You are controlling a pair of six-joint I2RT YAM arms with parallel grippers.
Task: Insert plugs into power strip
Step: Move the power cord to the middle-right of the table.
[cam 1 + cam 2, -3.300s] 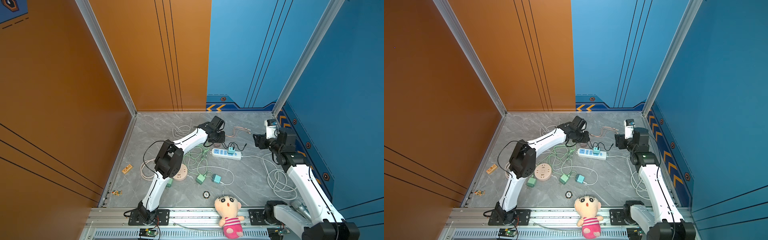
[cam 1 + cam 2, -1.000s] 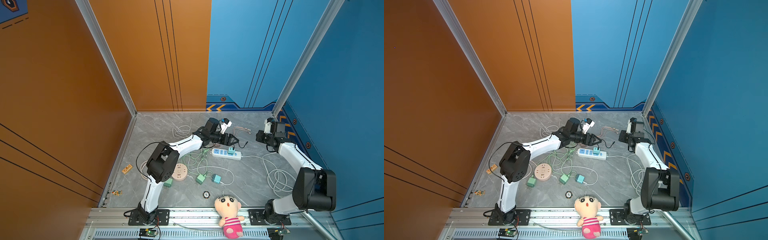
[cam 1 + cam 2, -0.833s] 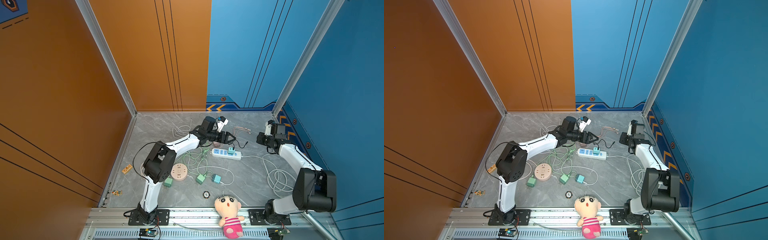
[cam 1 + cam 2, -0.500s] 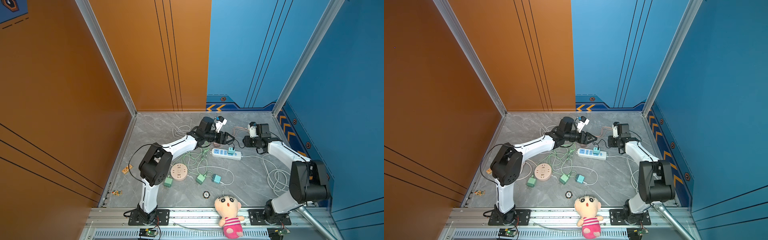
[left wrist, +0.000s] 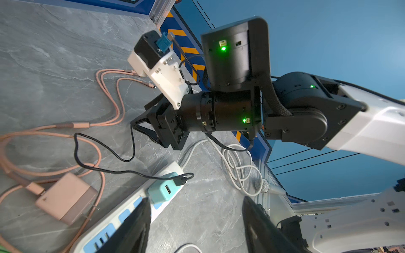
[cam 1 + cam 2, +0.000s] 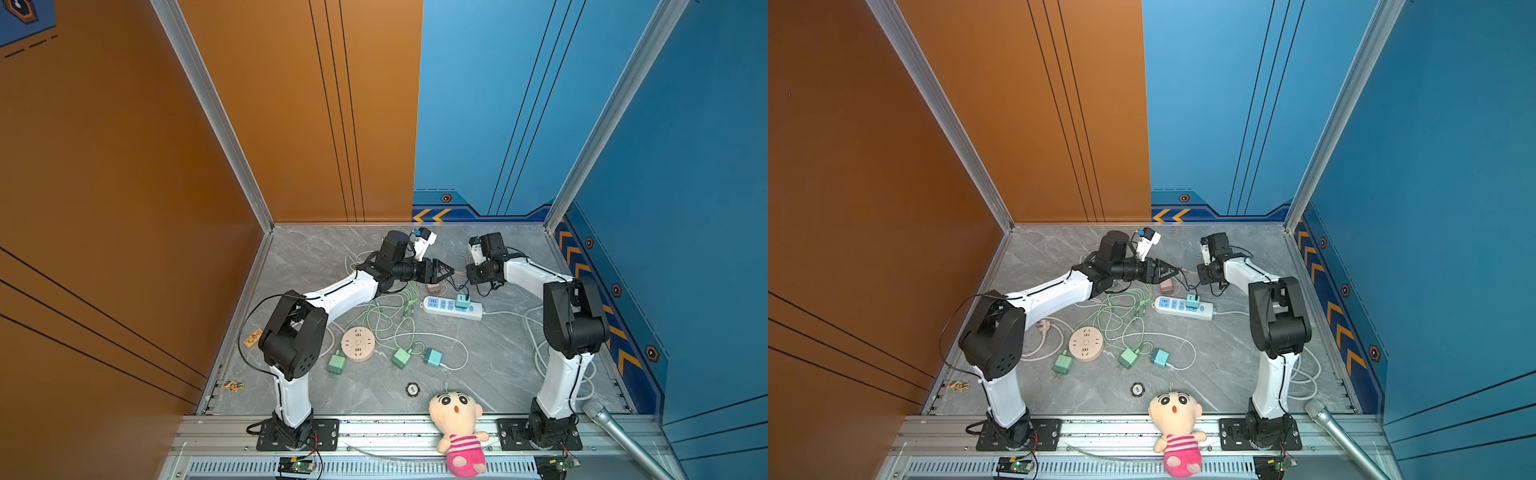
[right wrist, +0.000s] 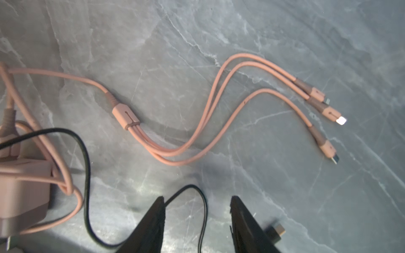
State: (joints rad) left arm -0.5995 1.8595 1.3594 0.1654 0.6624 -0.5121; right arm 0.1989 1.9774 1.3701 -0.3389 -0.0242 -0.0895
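The white power strip (image 6: 440, 305) (image 6: 1169, 305) lies mid-table with one teal plug (image 6: 462, 300) (image 5: 162, 189) seated in it, a black cable (image 5: 98, 153) trailing off. The pink-brown plug (image 6: 434, 287) (image 5: 63, 199) (image 7: 22, 188) lies just behind the strip. Two green plugs (image 6: 336, 363) (image 6: 401, 357) and a teal one (image 6: 433, 356) lie nearer the front. My left gripper (image 6: 451, 271) (image 5: 196, 199) hovers open above the strip, empty. My right gripper (image 7: 197, 198) faces it, open, low over the table; the black cable (image 7: 86, 166) loops loosely between its fingers.
A round pink socket (image 6: 357, 344) and tangled green cables (image 6: 386, 316) lie front left of the strip. The pink cable's three connector ends (image 7: 317, 105) lie ahead of the right gripper. White cord coils (image 6: 536, 332) by the right arm. A doll (image 6: 457, 419) and microphone (image 6: 615, 432) sit at the front rail.
My right arm has swung in from the right wall toward the pink-brown plug and its jaws have partly closed. The left gripper stayed over the strip, opening wider.
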